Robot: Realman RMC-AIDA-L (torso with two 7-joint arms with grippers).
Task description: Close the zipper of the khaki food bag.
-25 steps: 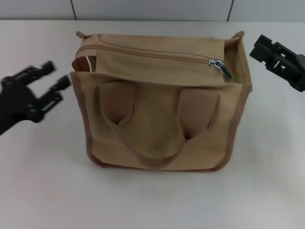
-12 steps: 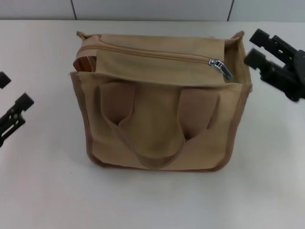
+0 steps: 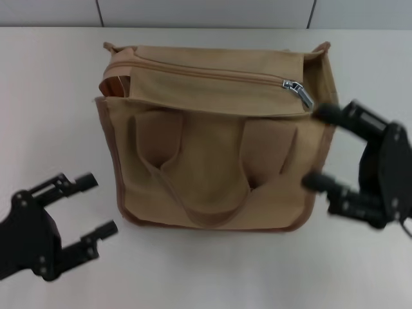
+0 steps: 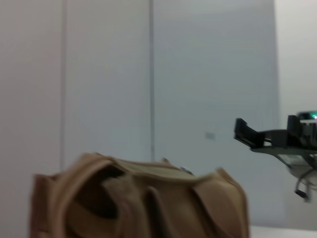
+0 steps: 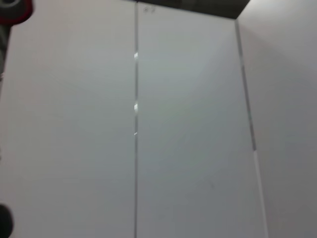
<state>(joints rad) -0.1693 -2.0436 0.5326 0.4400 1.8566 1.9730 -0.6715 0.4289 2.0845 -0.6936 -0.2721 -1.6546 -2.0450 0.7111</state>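
Observation:
The khaki food bag (image 3: 212,167) stands in the middle of the white table, front pocket and loop handles facing me. Its zipper (image 3: 206,74) runs across the top, with the silver pull tab (image 3: 299,92) at the right end. At the left end the top gapes a little. My left gripper (image 3: 93,205) is open and empty, low at the front left, clear of the bag. My right gripper (image 3: 322,145) is open and empty, beside the bag's right side. The left wrist view shows the bag (image 4: 138,203) from the side and the right gripper (image 4: 267,136) beyond it.
The white table (image 3: 212,270) has bare room in front of and beside the bag. A pale panelled wall (image 3: 206,13) runs behind it. The right wrist view shows only wall panels.
Both arms have drawn back toward me. The left gripper moved from beside the bag's left side to the front left. The right gripper moved from the bag's far right corner to its right side.

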